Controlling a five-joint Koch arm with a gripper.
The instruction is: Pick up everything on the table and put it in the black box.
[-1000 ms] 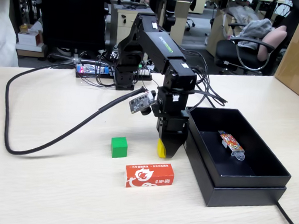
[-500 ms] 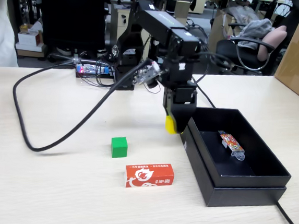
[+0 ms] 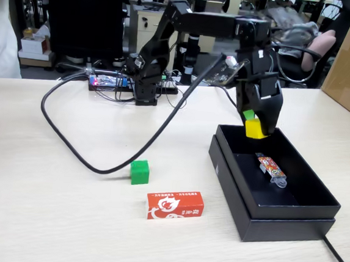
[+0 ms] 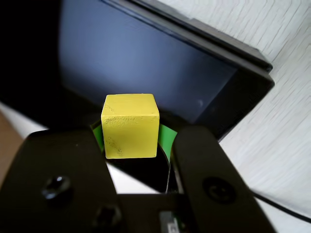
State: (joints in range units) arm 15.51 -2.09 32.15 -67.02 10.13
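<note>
Yellow cube (image 3: 254, 129) — clamped in end effector (image 3: 256, 127).

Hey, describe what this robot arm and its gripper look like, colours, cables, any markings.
The arm is built of boxy matte black links on a black base. A thick black cable loops across the table, with thinner wires bundled near the wrist. The gripper has broad black jaws with screw heads; green pads line the inner faces in the wrist view. No readable markings show.
</note>
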